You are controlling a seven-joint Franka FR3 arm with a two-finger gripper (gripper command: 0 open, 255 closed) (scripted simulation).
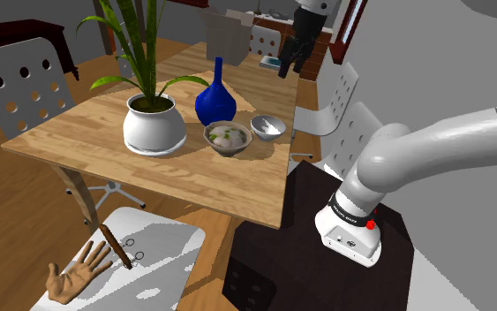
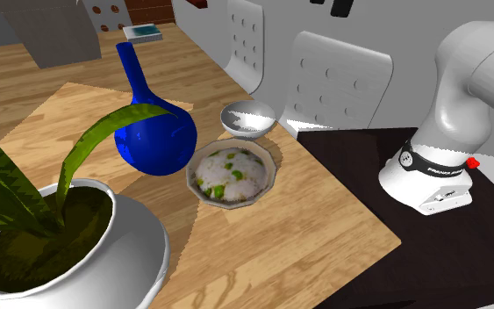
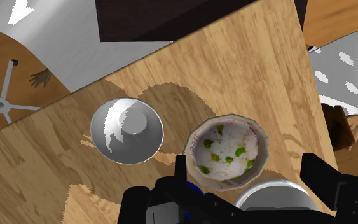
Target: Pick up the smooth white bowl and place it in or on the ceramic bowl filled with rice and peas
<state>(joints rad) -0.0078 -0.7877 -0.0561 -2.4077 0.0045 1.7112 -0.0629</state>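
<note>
The claw (image 3: 247, 164) hung with its black fingers (image 3: 320, 175) wide apart, holding nothing, over the rice-and-peas bowl (image 3: 228, 151). The white arm (image 1: 432, 146) bent up from the stand (image 1: 308, 265) at the shoulder view's lower right. The smooth white bowl (image 1: 267, 127), upright, sat just beside that bowl on the worktop (image 1: 79, 124), near the frame's centre

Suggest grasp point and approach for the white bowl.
Probably pinch the rim of the white bowl from straight above, straddling its thin wall: it sits upright, open and empty. Take the rim side facing away from the rice bowl, which stands close beside it without touching.
</note>
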